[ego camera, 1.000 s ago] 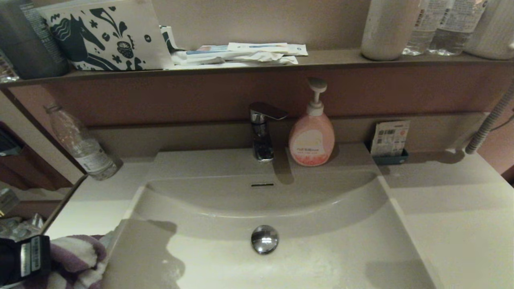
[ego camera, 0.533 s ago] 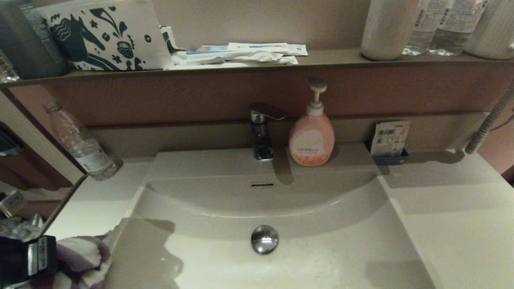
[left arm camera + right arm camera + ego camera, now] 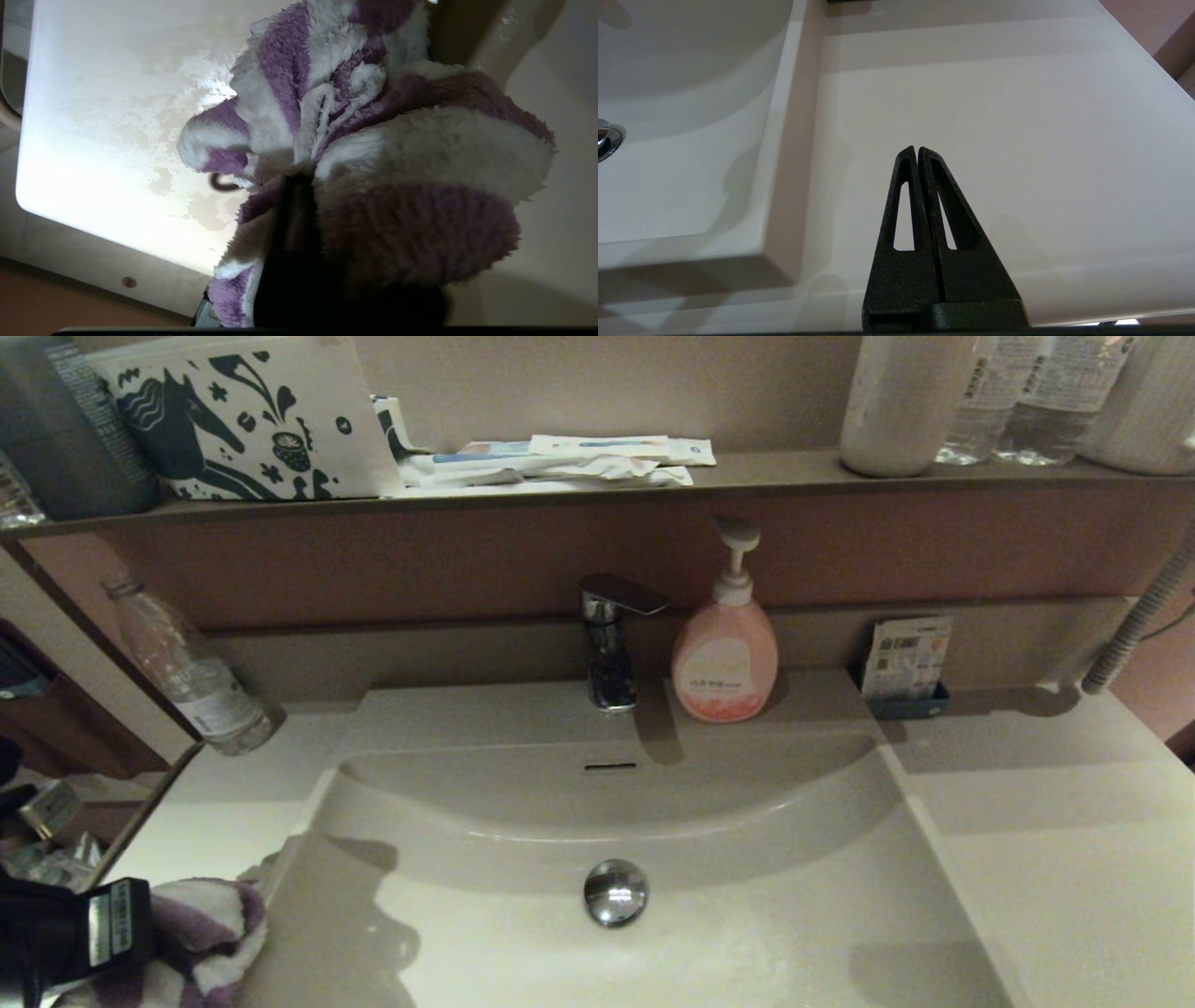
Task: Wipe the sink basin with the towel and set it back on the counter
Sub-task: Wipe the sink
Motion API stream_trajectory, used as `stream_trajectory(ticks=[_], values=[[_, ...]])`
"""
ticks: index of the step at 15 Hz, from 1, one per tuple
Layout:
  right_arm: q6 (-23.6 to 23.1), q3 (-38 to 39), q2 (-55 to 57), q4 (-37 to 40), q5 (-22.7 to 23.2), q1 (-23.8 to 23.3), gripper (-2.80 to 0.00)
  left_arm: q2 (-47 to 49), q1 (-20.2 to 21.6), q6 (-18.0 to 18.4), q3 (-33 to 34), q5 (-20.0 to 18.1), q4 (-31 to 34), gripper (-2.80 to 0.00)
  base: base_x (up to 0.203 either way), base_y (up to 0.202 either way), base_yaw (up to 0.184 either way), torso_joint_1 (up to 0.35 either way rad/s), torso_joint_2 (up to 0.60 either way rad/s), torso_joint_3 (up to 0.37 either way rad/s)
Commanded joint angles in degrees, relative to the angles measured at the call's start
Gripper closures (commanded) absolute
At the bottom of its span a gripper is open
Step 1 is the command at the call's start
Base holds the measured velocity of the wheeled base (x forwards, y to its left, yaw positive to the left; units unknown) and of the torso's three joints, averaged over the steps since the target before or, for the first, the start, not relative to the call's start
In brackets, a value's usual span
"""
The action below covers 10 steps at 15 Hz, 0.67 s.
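1. The left gripper [image 3: 140,933] reaches in from the near left corner, pointing mostly downward.
2. Its jaws are clamped on the towel [image 3: 201,933], bunched into a purple-and-white wad with no clear long axis.
3. The towel sits at the basin's near left edge, over the counter [image 3: 224,803] rim.
4. In the left wrist view, folds of the towel [image 3: 373,163] bulge around the dark fingers [image 3: 294,219].
5. The right gripper [image 3: 917,150] hangs over the right counter, jaws pressed together, empty.
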Motion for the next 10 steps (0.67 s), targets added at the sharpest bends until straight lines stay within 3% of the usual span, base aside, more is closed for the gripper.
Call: stream_trajectory(ticks=[1,10], values=[[0.0,0.0,0.1,0.0,0.0,0.0,0.0,0.8,0.8,0.2,0.9,0.2,-1.6,-2.8,0.0,0.0,0.0,0.0,0.0,0.0],[0.0,0.0,0.1,0.0,0.0,0.0,0.0,1.2,3.0,1.5,-3.0,0.4,-1.7,-2.8,0.0,0.0,0.0,0.0,0.0,0.0]])
